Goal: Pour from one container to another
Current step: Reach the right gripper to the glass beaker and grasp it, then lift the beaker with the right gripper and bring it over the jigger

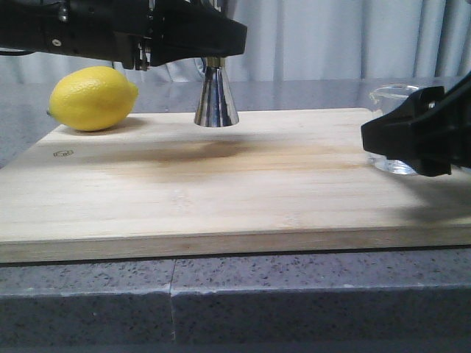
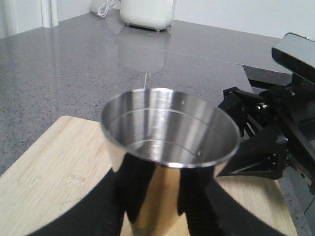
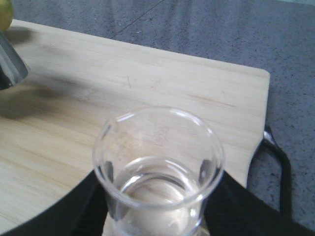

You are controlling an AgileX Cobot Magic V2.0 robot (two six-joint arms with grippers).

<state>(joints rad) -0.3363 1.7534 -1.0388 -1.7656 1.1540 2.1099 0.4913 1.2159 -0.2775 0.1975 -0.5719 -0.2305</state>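
The steel jigger [image 1: 215, 99] hangs upright over the back of the wooden board, its base a little above the wood and its shadow further forward. My left gripper [image 1: 210, 55] is shut on its upper part. In the left wrist view the jigger's open cup [image 2: 167, 142] looks empty between the black fingers [image 2: 110, 206]. At the board's right edge the clear glass beaker [image 1: 394, 95] sits between the jaws of my right gripper [image 1: 401, 140], which is shut on it. In the right wrist view the beaker [image 3: 157, 167] is upright and holds clear liquid.
A yellow lemon [image 1: 93, 98] lies at the back left corner of the cutting board [image 1: 221, 191]. The board has a black handle [image 3: 276, 162] on its right side. Grey stone counter surrounds it, with a white appliance [image 2: 147, 12] far back.
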